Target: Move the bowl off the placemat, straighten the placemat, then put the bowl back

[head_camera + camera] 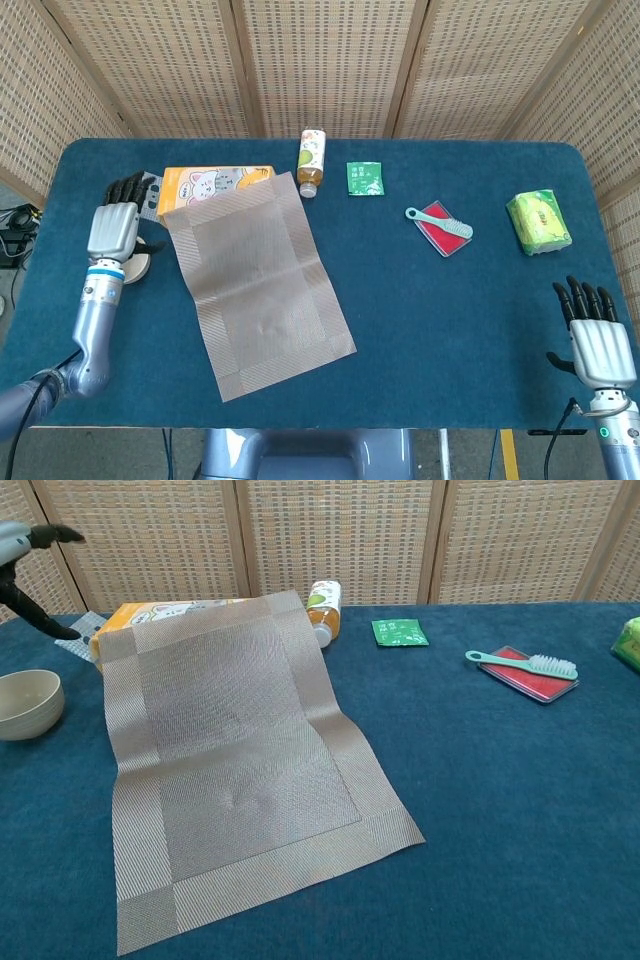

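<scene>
Bowl sits on the table just left of the mat, off it. Mat lies skewed, far edge riding up on the orange box. Looks thin, woven, floppy; probably slides easily, so press flat or pinch a corner. Left hand above bowl, holding nothing, fingers likely apart. Right hand idle, fingers spread.

Blue table: placemat, bowl, orange box, bottle, green sachet, brush, tissue pack.
</scene>
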{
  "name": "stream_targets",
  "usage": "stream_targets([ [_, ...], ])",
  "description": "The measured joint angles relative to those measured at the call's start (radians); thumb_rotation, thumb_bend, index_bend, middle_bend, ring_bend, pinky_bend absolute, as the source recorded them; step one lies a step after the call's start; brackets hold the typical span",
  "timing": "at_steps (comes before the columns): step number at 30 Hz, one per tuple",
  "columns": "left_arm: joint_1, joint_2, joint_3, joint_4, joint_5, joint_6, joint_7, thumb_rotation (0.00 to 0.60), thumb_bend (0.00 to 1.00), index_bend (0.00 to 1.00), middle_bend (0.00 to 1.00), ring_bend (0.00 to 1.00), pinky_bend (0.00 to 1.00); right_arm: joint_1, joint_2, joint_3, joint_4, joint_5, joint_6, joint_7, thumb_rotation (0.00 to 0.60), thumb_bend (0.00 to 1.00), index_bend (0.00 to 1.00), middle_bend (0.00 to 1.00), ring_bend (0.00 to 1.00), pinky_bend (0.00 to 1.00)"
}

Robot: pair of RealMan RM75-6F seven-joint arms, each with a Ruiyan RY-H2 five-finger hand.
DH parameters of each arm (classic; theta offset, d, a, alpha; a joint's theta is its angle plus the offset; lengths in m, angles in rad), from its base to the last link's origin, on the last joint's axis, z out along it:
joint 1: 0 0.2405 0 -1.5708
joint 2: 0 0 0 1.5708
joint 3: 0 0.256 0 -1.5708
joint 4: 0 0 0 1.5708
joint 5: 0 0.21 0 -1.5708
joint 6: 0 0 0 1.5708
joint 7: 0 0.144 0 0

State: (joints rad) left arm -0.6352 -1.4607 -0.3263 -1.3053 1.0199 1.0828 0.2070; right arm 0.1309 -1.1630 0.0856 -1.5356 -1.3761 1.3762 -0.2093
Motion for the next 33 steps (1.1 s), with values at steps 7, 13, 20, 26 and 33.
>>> stream_targets([
  [7,0.075,0.110,0.014,-0.179,0.044,0.095,-0.006,0.600,0.00,0.00,0.00,0.00,0.00,0.021,-0.004,-0.014,0.003,-0.054,-0.015,-0.003,0.600,0.00,0.04,0.00,0.00,0.00],
  [13,0.195,0.244,0.067,-0.415,0.057,0.223,0.065,0.600,0.00,0.00,0.00,0.00,0.00,0.135,0.007,-0.030,-0.009,-0.174,-0.135,0.049,0.600,0.00,0.04,0.00,0.00,0.00],
  [20,0.307,0.339,0.141,-0.548,0.084,0.343,0.141,0.600,0.00,0.00,0.00,0.00,0.00,0.318,-0.020,-0.050,-0.004,-0.330,-0.297,0.203,0.600,0.00,0.05,0.00,0.00,0.00],
  [26,0.336,0.356,0.153,-0.560,0.108,0.372,0.138,0.600,0.00,0.00,0.00,0.00,0.00,0.445,-0.130,-0.048,0.041,-0.409,-0.379,0.214,0.600,0.00,0.08,0.00,0.00,0.00],
  [33,0.345,0.366,0.146,-0.556,0.107,0.367,0.114,0.600,0.00,0.00,0.00,0.00,0.00,0.562,-0.259,-0.038,0.071,-0.422,-0.508,0.138,0.600,0.00,0.08,0.00,0.00,0.00],
])
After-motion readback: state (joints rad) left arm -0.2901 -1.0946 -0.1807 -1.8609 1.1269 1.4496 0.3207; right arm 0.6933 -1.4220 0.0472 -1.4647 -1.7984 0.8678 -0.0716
